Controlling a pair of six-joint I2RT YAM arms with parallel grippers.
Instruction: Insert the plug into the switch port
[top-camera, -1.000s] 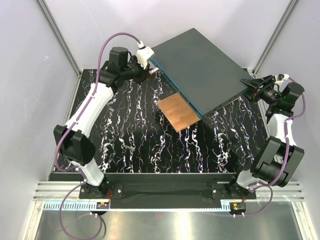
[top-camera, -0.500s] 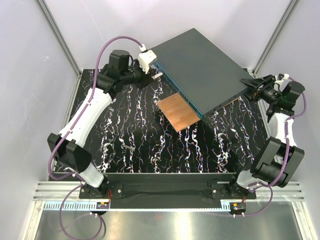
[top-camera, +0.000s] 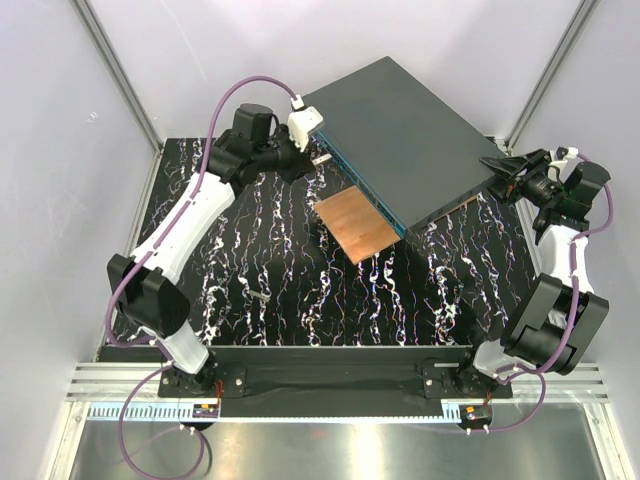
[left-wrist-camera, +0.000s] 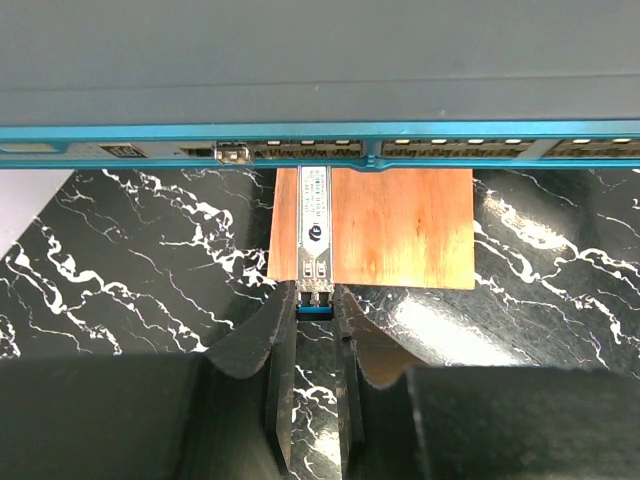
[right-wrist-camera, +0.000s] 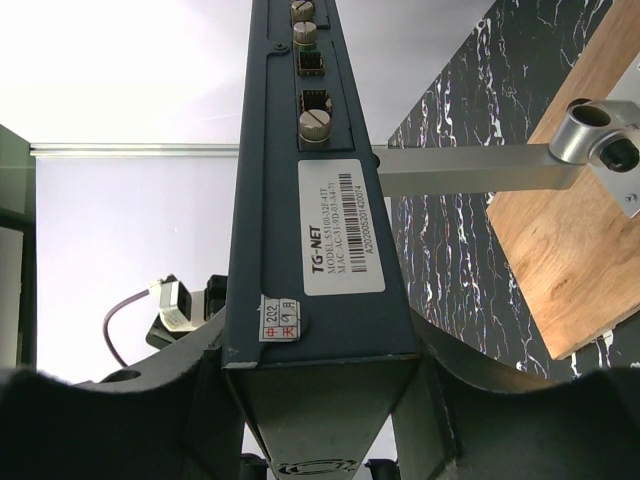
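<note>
Where the plug (left-wrist-camera: 313, 225) hangs, a wooden plate (left-wrist-camera: 400, 225) lies beneath.

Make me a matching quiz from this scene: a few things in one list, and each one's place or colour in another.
Things:
1. plug
2. switch
3. wooden plate

Place or colour:
A. clamped at its edge by the right fingers
B. copper-brown
C. pinched between the left fingers

Pairs: 1-C, 2-A, 3-B

Plug (left-wrist-camera: 313, 222): bare metal, satin sheen. Switch box (top-camera: 400, 130): dark-grey, matt, painted look; white paper labels (right-wrist-camera: 341, 226). Plate (left-wrist-camera: 400, 225): wood grain, smooth. Surface (left-wrist-camera: 130, 250): black marbled, glossy. Left jaws: matt black plastic.
</note>
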